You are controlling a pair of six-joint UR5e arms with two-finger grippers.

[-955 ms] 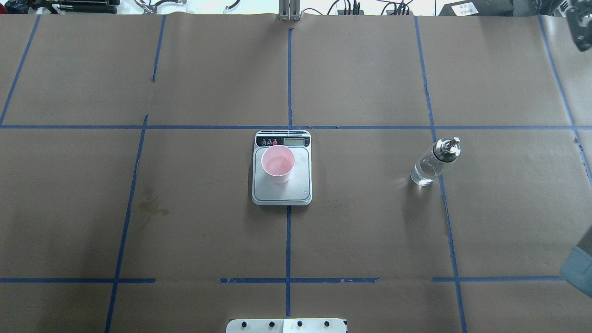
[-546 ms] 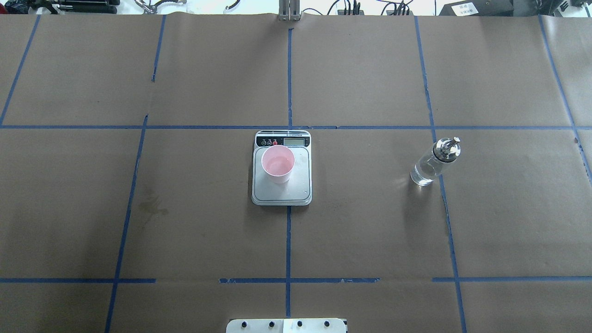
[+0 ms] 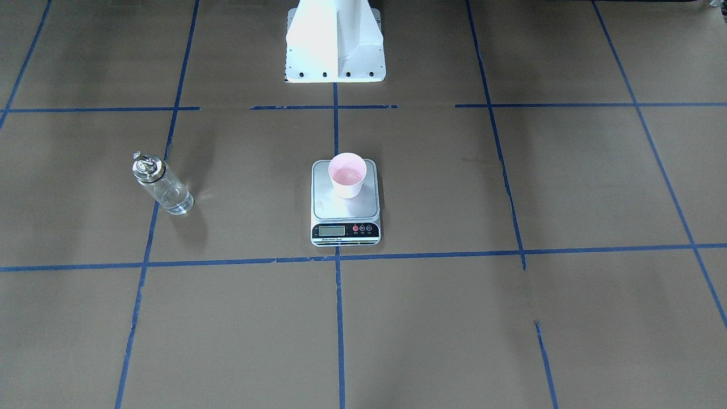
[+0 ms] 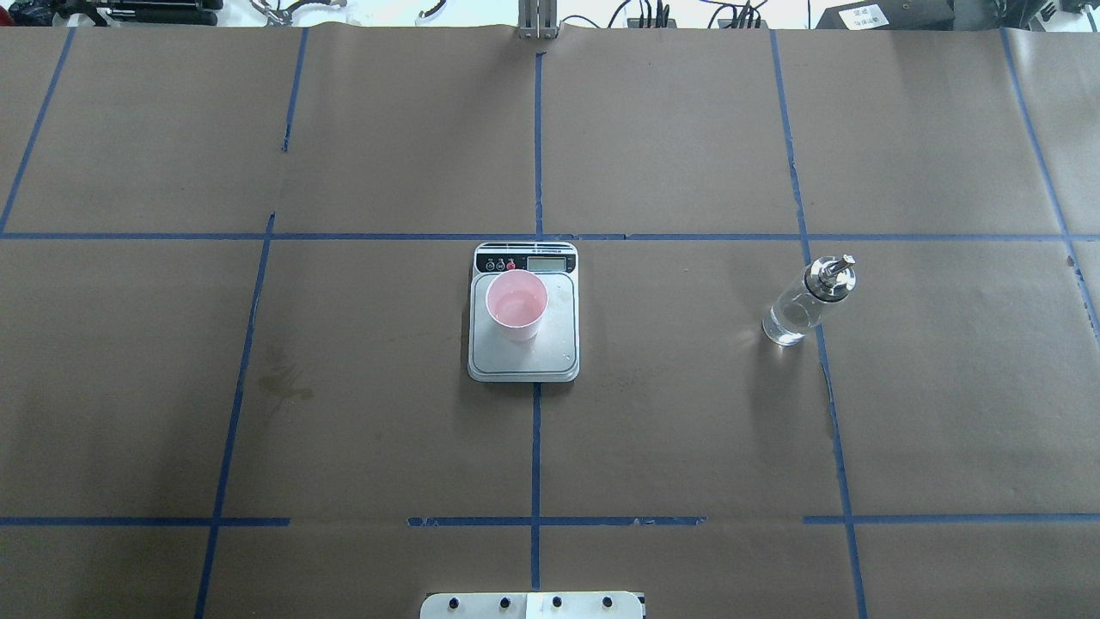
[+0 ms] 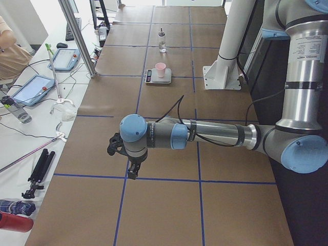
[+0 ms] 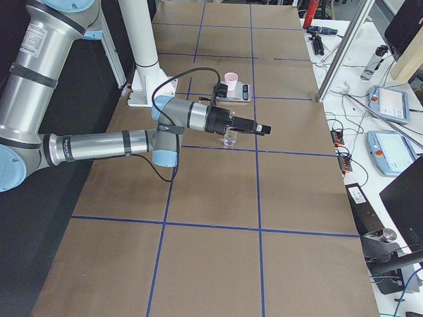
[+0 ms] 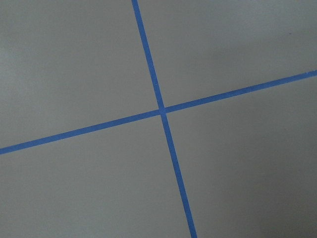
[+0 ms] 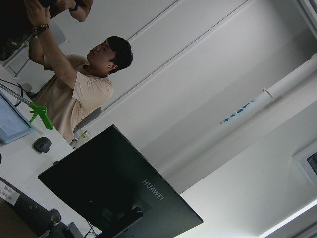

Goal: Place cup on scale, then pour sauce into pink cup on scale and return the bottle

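I have the cup (image 4: 516,305) upright on the scale (image 4: 524,364). It sits on the steel platform toward the display end, and the display strip faces away from the robot. The cup's pink inside shows a faint sheen low down. I cannot tell from here whether that is liquid.

The bottle (image 4: 803,303) stands upright on the brown paper of the table (image 4: 687,430). It is on the robot's right, well apart from the scale, with its base just beside a blue tape line (image 4: 834,413). Nothing is touching it. Clear sauce (image 4: 782,327) sits in the lower part of the glass, under the silver pourer cap.

Both arms show only in my side cameras. The left gripper (image 5: 132,171) hangs over bare paper far down the table from the scale, pointing downward. I cannot tell how its fingers stand from this angle. Its wrist camera shows only paper and a crossing of tape (image 7: 162,110).

The right gripper (image 6: 263,129) reaches out level at the end of the right arm (image 6: 99,146). It overlaps the bottle in that side view, and again I cannot tell whether the fingers are wide or closed. Its wrist camera looks up into the room, at a black monitor (image 8: 116,191) and a person (image 8: 74,99) with raised arms.
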